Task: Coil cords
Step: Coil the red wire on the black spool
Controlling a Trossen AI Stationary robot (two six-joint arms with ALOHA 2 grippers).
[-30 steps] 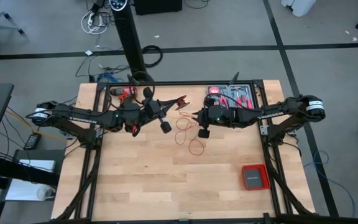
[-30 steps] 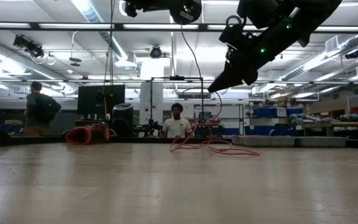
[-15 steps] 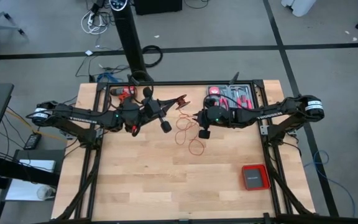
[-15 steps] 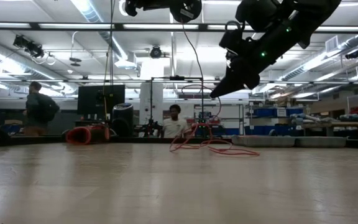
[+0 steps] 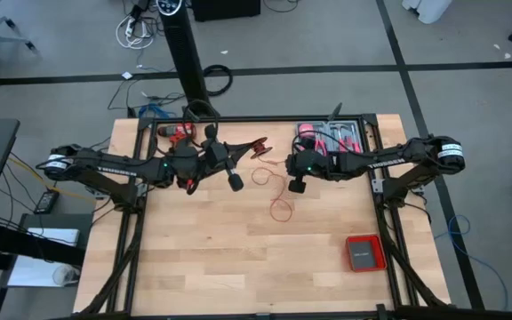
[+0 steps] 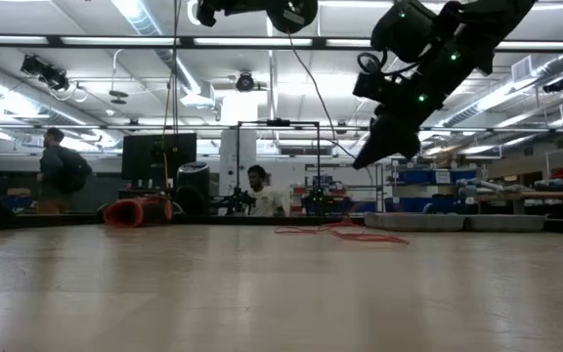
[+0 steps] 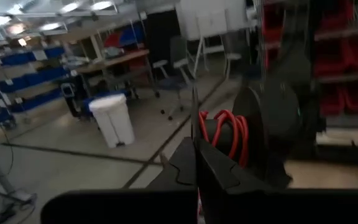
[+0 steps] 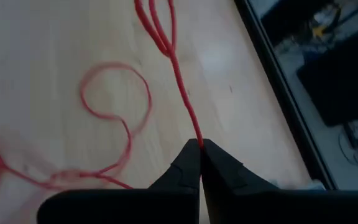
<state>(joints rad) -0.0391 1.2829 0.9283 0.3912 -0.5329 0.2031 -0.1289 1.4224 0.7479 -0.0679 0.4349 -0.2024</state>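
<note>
One thin red cord [image 5: 277, 197] in loose loops (hair-fine) at the centre of the bench [image 5: 238, 267], right pincer [image 8: 201, 147] clamped on the cord, left pincer [image 5: 236, 180] closed on its strand.

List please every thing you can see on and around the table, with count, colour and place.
Cord: one, thin red, loose loops at table centre, one strand pinched by the right gripper.
Power drill: one, red and black, far left edge.
Tool tray: one, dark with red tools, far right edge.
Flat box: one, red with grey middle, near right corner.
People: two, in the room beyond.
Left gripper: shut, raised, left of centre.
Right gripper: shut on the cord.
</note>
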